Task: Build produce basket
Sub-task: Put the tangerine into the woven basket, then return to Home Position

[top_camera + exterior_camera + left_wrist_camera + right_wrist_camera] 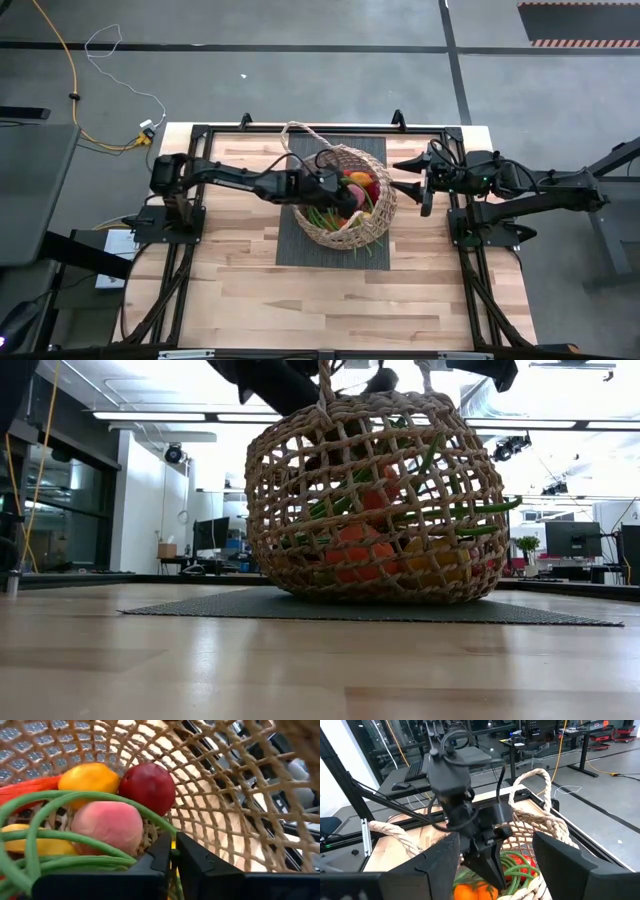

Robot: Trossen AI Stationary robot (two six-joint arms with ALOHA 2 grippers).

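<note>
The right gripper frames the view with its two dark jaws standing wide apart. Between them sits the basket, its rope handle looping up above the rim. The left gripper reaches down into the basket, jaws close together, above green bean stalks, a red pepper and an orange.

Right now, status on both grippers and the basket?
Left gripper down inside the basket, fingers nearly shut over the produce. Right gripper open beside the rim. Nothing blocking.
</note>
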